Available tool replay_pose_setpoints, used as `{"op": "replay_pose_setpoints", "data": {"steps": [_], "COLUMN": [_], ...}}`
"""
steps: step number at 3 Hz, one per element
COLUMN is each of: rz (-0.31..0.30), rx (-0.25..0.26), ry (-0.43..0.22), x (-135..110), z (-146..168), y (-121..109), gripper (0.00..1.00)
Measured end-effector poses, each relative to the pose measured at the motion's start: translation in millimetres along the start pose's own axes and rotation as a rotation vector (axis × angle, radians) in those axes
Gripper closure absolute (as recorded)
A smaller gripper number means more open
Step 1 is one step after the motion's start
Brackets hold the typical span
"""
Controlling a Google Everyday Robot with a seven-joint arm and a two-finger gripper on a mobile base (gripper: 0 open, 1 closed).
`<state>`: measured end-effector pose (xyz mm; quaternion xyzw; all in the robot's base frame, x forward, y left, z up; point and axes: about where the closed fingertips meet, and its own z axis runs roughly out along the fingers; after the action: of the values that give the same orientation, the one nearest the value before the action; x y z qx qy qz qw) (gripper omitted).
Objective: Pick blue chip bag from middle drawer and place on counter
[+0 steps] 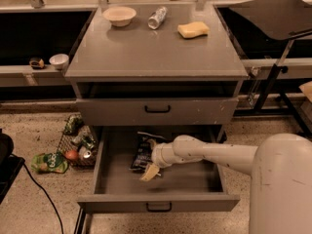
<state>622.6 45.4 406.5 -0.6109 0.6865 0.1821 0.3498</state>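
- While the middle drawer [190, 182] stands pulled out beneath the shut upper drawer front [204, 112], I log bare floor across its right half and along its front wall, with side walls close on either hand.
- Counter [156, 55]: bare over its front and middle. A bowl [119, 16], a can [157, 17] and a yellow sponge [193, 29] sit along the back.
- Blue chip bag [142, 153]: flat on the drawer floor, left of centre, just left of the claw's wrist.
- Gripper [149, 158]: inside the drawer, on an arm entering from the right. Its fingers [149, 173] are spread wide, straddling the bag's right edge. I cannot tell whether they touch it.
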Motion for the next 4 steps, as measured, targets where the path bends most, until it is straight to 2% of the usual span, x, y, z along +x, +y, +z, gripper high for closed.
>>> {"op": "replay_pose_setpoints", "data": {"steps": [1,2,3,4], "rz": [0.020,0.045,0.063,0.077], "rx": [0.037,0.085,0.129,0.158], "ry": [0.027,0.049,0.048,0.029], "x": [11,24,33,40], "z": [8,8,0,-9], "y": [-5,-12,-17,-20], "gripper": [0.00,0.12,0.30,0.53]}}
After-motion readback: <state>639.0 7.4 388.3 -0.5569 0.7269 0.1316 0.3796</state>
